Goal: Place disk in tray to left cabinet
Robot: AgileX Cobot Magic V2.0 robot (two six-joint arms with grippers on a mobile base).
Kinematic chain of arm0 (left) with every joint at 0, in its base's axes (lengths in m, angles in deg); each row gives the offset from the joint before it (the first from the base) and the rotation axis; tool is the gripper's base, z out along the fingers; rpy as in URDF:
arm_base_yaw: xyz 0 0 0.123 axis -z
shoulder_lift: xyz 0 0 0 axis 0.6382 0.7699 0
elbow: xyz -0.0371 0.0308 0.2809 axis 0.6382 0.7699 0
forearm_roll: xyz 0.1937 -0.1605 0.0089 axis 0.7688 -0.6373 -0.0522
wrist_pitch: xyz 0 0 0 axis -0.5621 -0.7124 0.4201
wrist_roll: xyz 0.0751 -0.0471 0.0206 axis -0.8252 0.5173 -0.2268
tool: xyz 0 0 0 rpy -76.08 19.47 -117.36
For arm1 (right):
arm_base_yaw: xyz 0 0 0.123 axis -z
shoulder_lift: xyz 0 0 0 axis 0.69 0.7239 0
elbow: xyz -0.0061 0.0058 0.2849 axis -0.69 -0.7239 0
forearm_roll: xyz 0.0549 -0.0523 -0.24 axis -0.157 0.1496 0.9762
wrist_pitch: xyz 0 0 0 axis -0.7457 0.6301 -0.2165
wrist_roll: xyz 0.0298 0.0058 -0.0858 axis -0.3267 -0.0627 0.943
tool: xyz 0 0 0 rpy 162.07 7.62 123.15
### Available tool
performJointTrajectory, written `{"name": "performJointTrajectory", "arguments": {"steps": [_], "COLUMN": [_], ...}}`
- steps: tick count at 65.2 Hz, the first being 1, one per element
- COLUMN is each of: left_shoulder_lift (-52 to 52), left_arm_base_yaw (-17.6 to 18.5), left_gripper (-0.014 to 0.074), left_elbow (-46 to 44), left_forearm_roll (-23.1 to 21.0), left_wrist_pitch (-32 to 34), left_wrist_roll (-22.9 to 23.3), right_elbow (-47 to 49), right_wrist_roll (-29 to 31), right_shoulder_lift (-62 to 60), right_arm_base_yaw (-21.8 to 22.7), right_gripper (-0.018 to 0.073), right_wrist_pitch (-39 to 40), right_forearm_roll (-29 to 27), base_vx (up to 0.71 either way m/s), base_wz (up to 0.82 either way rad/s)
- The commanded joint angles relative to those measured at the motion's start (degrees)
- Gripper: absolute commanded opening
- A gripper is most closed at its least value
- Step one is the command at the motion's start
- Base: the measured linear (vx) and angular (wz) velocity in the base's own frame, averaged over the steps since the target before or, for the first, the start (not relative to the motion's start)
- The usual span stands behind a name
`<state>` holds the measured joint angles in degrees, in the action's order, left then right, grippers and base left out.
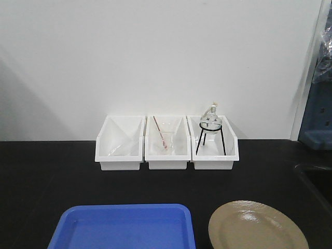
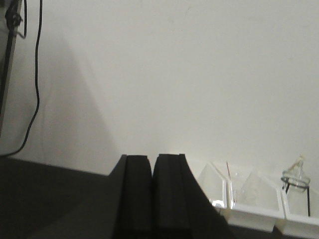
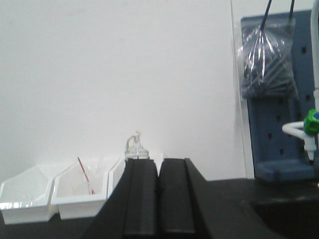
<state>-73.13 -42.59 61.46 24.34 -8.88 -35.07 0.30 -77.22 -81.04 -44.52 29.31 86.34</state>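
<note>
The tan disk lies on the black counter at the bottom right of the front view. Just left of it sits the bright blue tray, holding nothing; the two are apart. Neither gripper appears in the front view. In the left wrist view my left gripper points toward the white wall, its black fingers pressed together with nothing between them. My right gripper is likewise shut and holds nothing, aimed at the white bins. The left cabinet is out of view.
Three white bins line the wall; the middle one holds a red-tipped rod, the right one a glass flask on a black stand. A sink and blue pegboard stand at right. A black cable hangs at left.
</note>
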Motion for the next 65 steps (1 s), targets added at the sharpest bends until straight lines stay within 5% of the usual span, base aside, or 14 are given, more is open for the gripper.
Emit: {"name": "performJointTrajectory", "arguments": {"steps": [1,24,45,56,65], "left_shoulder_lift": [0.3,13.0,28.0,32.5,34.7], "left_arm_base_yaw": [-0.1,-0.1,-0.1,-0.1,-0.1], "left_gripper": [-0.0006,-0.0006,-0.0002,0.0042,0.0134], "left_elbow": [-5.2,-23.0,-24.9,-24.9,-24.9], "left_forearm_roll": [0.5,8.0,8.5,8.5,8.5], "left_wrist_pitch": [4.6,2.8,-4.8,-12.9,-15.6], "left_wrist_roll": [0.2,0.2,0.2,0.2,0.2], "right_elbow": [1.5,24.8,26.9,26.9,26.9], "right_wrist_roll": [0.1,0.5,1.7,1.4,1.2], "right_shoulder_lift": [-0.7,10.7,27.7,33.6,37.3], "right_arm_base_yaw": [0.3,0.3,0.3,0.3,0.3], "right_gripper": [-0.0008,-0.0004,0.0021,0.0120,0.0288], "right_wrist_pitch": [6.8,-15.4,-16.8,-16.8,-16.8], "right_forearm_roll": [0.3,0.3,0.3,-0.6,-2.8], "base_vx": [0.00,0.00,0.00,0.00,0.00], "base_wz": [0.00,0.00,0.00,0.00,0.00]}}
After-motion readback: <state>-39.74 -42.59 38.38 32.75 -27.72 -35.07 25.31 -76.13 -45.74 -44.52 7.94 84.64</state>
